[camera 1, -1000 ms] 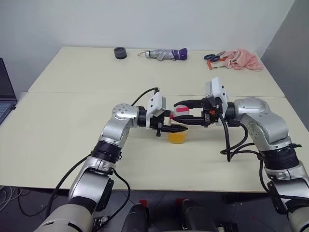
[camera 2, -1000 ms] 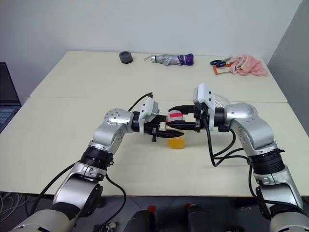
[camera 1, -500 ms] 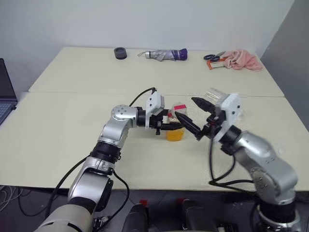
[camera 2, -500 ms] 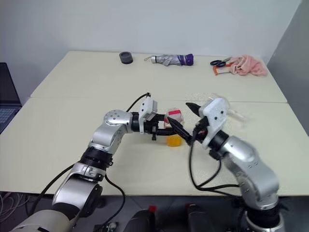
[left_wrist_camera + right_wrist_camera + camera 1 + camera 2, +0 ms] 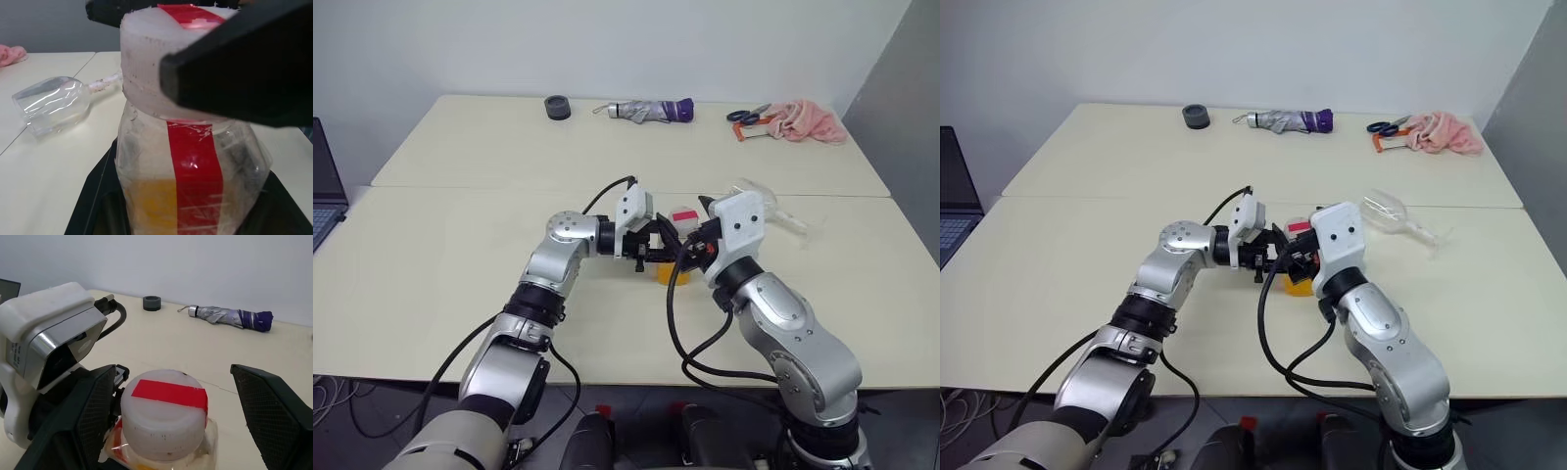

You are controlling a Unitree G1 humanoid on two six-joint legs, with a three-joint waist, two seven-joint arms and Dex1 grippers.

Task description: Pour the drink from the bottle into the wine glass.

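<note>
Mid-table, small clear squarish plastic bottle (image 5: 164, 423) w/ red strip label, no legible text, upright; left gripper (image 5: 653, 253) clamps it, right gripper (image 5: 181, 416) jaws wide around cap (image 5: 164, 407).

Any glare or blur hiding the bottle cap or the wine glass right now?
Right wrist view: cap sharp, evenly lit, right gripper fingers spread wide either side. Left wrist view: bottle sharp, wine glass lying on its side, bright reflections on its bowl; near finger a dark soft mass. Head views: glass faint against the table, no glare.
</note>
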